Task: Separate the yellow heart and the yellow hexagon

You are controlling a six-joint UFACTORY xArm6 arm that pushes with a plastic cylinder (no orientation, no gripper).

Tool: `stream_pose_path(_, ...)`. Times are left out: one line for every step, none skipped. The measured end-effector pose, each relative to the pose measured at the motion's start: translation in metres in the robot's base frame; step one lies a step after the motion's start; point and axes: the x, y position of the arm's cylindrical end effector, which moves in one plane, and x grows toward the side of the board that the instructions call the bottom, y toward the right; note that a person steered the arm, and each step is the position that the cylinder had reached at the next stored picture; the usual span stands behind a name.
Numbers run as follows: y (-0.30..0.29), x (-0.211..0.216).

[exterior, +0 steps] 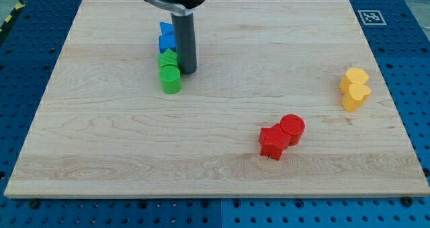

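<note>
Yellow pair: the yellow hexagon block (355,77) and the yellow heart block (356,96) sit touching at the board's right side, the hexagon on the far side, the heart on the near side.
Red pair: a red cylinder block (292,128) touches a red star-like block (272,142), near and left of the yellow pair, well apart from it.
My tip: the dark rod's end, my tip (187,72), rests at the far left-centre, just beside the right of a green block stack (169,71), with a blue block (166,37) behind.
Jaws: none on this rig, only the rod.
Board: pale wooden table top (101,154).
Step in hand: I judge the separation not yet begun; my tip is well apart from the yellows.
Next move: travel right across the board, then enter the seam between heart and hexagon and push one away.
</note>
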Motion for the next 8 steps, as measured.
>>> stream_pose_path(0.046,0.000)
stream_pose_path(0.096,0.000)
stream_pose_path(0.109,0.000)
stream_pose_path(0.109,0.000)
stream_pose_path(0.110,0.000)
stream_pose_path(0.156,-0.009)
stream_pose_path(0.231,-0.014)
stream_pose_path(0.313,-0.013)
